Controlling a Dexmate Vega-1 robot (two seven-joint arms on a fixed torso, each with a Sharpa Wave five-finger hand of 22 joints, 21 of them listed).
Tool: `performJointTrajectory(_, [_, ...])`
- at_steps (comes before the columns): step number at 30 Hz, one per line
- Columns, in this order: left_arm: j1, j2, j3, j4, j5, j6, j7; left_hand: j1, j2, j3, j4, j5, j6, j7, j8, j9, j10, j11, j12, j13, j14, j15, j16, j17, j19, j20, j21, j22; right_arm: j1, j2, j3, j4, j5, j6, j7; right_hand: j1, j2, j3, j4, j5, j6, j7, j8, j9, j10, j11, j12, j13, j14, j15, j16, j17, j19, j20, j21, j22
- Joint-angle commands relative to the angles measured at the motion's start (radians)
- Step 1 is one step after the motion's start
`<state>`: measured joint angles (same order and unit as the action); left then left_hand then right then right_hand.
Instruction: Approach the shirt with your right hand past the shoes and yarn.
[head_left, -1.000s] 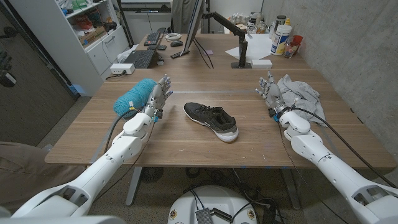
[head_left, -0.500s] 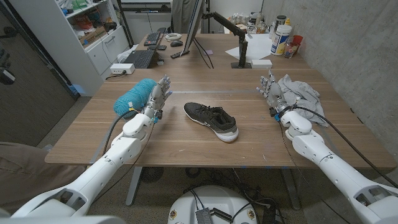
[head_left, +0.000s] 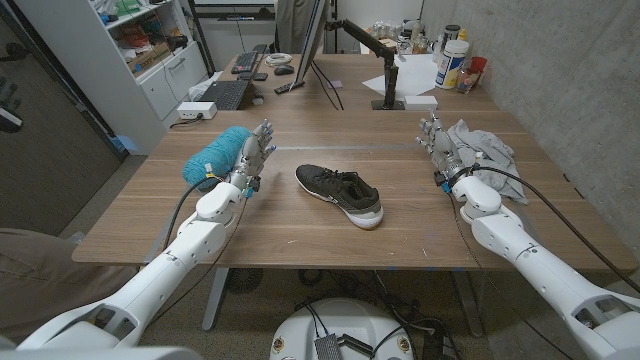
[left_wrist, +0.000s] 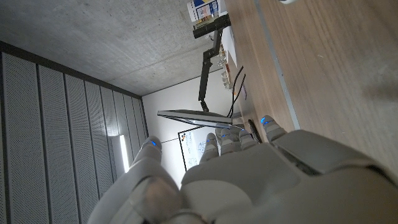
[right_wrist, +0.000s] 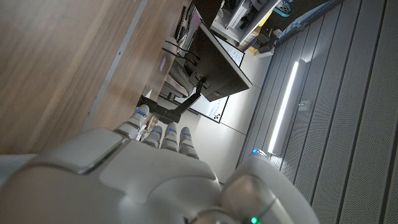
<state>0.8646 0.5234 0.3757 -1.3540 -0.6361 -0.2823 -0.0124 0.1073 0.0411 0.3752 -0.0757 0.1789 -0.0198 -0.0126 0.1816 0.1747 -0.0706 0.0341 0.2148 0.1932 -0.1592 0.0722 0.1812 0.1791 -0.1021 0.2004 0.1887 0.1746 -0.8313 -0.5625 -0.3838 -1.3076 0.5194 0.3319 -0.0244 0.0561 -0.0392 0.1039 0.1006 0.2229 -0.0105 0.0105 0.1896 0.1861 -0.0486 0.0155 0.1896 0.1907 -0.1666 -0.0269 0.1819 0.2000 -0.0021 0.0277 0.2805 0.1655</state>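
Head camera overlooks table (head_left: 300, 225); both wrist cameras skim it closely.

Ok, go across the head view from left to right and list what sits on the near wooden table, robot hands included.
Teal yarn → left robot hand → black shoe → right robot hand → grey shirt.

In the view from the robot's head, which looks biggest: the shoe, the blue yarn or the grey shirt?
1. Grey shirt, partly hidden behind the right hand, so this is unsure.
2. Shoe, looking much alike in size.
3. Blue yarn, partly behind the left hand.
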Motion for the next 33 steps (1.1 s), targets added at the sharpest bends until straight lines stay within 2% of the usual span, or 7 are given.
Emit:
performJointTrajectory(1, [0.004, 0.009, -0.007, -0.009, 0.001, -0.007, -0.002, 0.012, 0.002, 0.007, -0.003, 0.004, -0.008, -0.002, 0.006, 0.003, -0.009, 0.004, 0.003, 0.003, -0.01, 0.001, 0.002, 0.003, -0.004, 0.001, 0.005, 0.003, 0.013, -0.025, -0.028, -0.01, -0.125, 0.01, -0.071, 0.009, 0.004, 0.003, -0.006, 0.006, -0.004, -0.011, 0.004, 0.003, -0.009, -0.012, 0.001, 0.001, -0.025, -0.004, -0.002, 0.002, -0.013, -0.002, -0.01, 0.002])
performJointTrajectory(8, [0.01, 0.014, -0.01, -0.018, 0.0, -0.012, -0.005, 0.013, 0.003, 0.008, -0.005, 0.003, -0.007, -0.002, 0.006, 0.003, -0.008, 0.002, 0.003, 0.003, -0.012, 0.001, 0.002, 0.003, -0.004, 0.001, 0.005, 0.003, 0.017, -0.063, -0.044, -0.037, -0.22, 0.0, -0.115, 0.01, 0.004, 0.003, -0.007, 0.005, -0.005, -0.016, 0.004, 0.003, -0.011, -0.015, 0.001, 0.001, -0.027, -0.007, -0.001, 0.001, -0.014, -0.004, -0.014, 0.002])
performJointTrajectory(13, [0.011, 0.017, -0.011, -0.022, 0.0, -0.01, -0.006, 0.014, 0.004, 0.009, -0.006, 0.003, -0.006, -0.002, 0.006, 0.003, -0.008, 0.005, 0.003, 0.003, -0.013, 0.002, 0.002, 0.003, -0.005, 0.0, 0.004, 0.003, 0.017, -0.076, -0.045, -0.049, -0.235, -0.007, -0.114, 0.012, 0.005, 0.003, -0.008, 0.005, -0.005, -0.02, 0.004, 0.003, -0.012, -0.016, 0.001, 0.001, -0.03, -0.008, 0.0, 0.0, -0.015, -0.004, -0.017, 0.002])
performJointTrajectory(15, [0.011, 0.018, -0.012, -0.02, -0.001, -0.013, -0.008, 0.014, 0.004, 0.009, -0.006, 0.003, -0.005, -0.001, 0.006, 0.003, -0.007, 0.006, 0.003, 0.004, -0.013, 0.002, 0.002, 0.003, -0.005, 0.0, 0.005, 0.003, 0.019, -0.088, -0.049, -0.055, -0.268, -0.001, -0.125, 0.015, 0.005, 0.002, -0.011, 0.005, 0.033, -0.023, 0.018, 0.003, -0.015, -0.02, 0.002, 0.001, -0.035, -0.012, 0.002, -0.001, -0.018, -0.005, -0.026, 0.002])
performJointTrajectory(17, [0.011, 0.018, -0.012, -0.02, -0.001, -0.013, -0.008, 0.014, 0.004, 0.009, -0.006, 0.003, -0.006, -0.001, 0.006, 0.003, -0.007, 0.006, 0.003, 0.004, -0.013, 0.003, 0.003, 0.003, -0.005, 0.0, 0.005, 0.003, 0.019, -0.087, -0.049, -0.054, -0.269, -0.001, -0.125, 0.016, 0.006, 0.002, -0.012, 0.005, 0.038, -0.025, 0.019, 0.003, -0.016, -0.024, 0.002, 0.001, -0.036, -0.014, 0.003, -0.002, -0.016, -0.005, -0.028, 0.002])
performJointTrajectory(27, [0.012, 0.026, -0.015, -0.023, -0.002, -0.009, -0.013, 0.016, 0.007, 0.011, -0.008, 0.003, -0.005, 0.001, 0.006, 0.003, -0.009, 0.005, 0.002, 0.004, -0.013, 0.005, 0.003, 0.003, -0.005, -0.002, 0.004, 0.003, 0.013, -0.128, -0.053, -0.104, -0.359, -0.042, -0.173, 0.02, 0.006, 0.002, -0.015, 0.005, 0.024, -0.036, 0.012, 0.003, -0.018, -0.028, 0.002, 0.001, -0.037, -0.016, 0.005, -0.003, -0.014, -0.005, -0.033, 0.002])
performJointTrajectory(33, [0.014, 0.03, -0.017, -0.028, -0.003, -0.01, -0.015, 0.016, 0.008, 0.012, -0.009, 0.003, -0.005, 0.002, 0.006, 0.003, -0.008, 0.005, 0.003, 0.004, -0.014, 0.005, 0.003, 0.003, -0.007, -0.001, 0.004, 0.003, 0.018, -0.146, -0.054, -0.108, -0.376, -0.056, -0.166, 0.023, 0.006, 0.002, -0.018, 0.005, 0.024, -0.037, 0.011, 0.003, -0.014, -0.035, 0.004, 0.001, -0.035, -0.02, 0.007, -0.004, -0.012, -0.004, -0.036, 0.002])
